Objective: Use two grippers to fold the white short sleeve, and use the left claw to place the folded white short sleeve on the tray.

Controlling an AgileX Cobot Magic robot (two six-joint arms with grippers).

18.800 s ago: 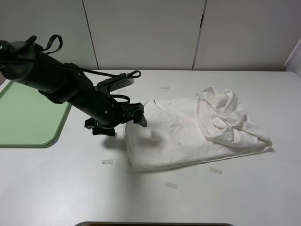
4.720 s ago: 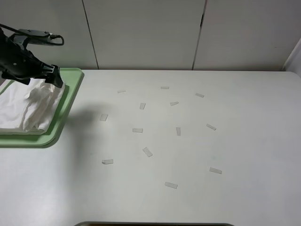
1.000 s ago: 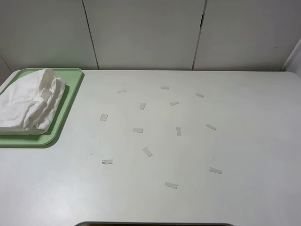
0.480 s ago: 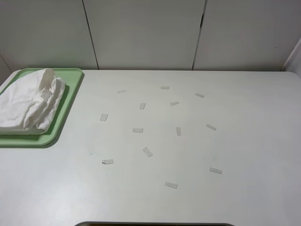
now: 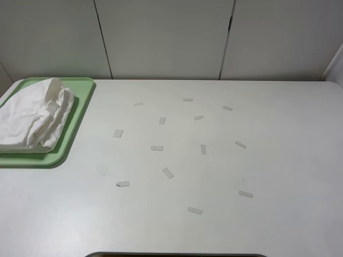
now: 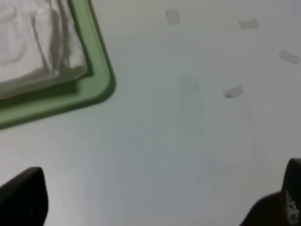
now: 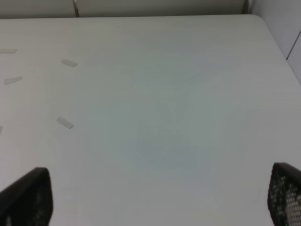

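At the far left of the white table (image 5: 225, 176), the flat light-green plastic tray (image 5: 75, 120) with rounded corners is seen, and the wrinkled white cotton short sleeve (image 5: 32, 118) is laid folded inside it, bunched higher toward the back. Small pale tape strips (image 5: 168, 172) are scattered over the middle and right of the tabletop. The black left gripper (image 6: 155, 202) is held above bare table near the tray's corner, its jaws spread wide and empty. The black right gripper (image 7: 160, 200) is likewise spread apart over the table's right side, nothing between its fingers.
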